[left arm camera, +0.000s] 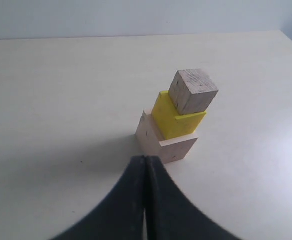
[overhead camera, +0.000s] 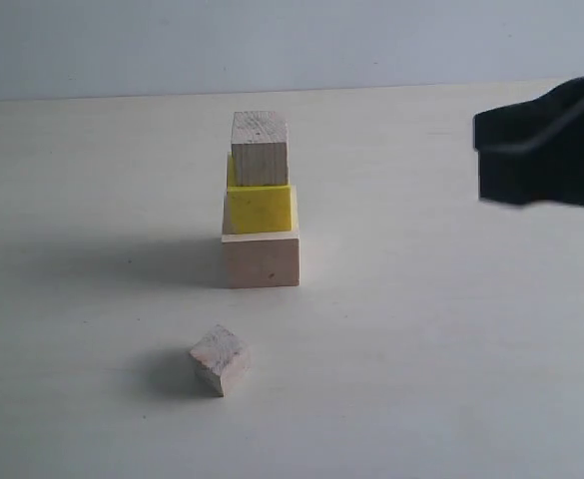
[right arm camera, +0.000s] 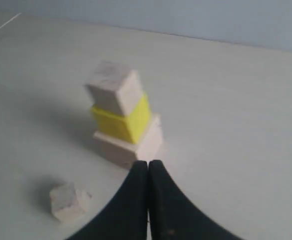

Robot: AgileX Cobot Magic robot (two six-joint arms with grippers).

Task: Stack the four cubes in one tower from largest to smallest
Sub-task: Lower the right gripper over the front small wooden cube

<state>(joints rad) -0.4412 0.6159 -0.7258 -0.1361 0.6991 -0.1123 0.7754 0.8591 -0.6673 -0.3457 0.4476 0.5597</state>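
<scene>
Pale tabletop (overhead camera: 451, 379) spreads wide around the tower (overhead camera: 261, 200); one small cube (overhead camera: 219, 359) lies apart.

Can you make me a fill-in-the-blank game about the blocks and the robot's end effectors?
The tower has ___ cubes so far.
The cube right under the top small wooden cube is colored ___.
The loose small wooden cube lies on the ___.
The left end effector and right end effector are both ___.
Missing words: three; yellow; table; shut.
</scene>
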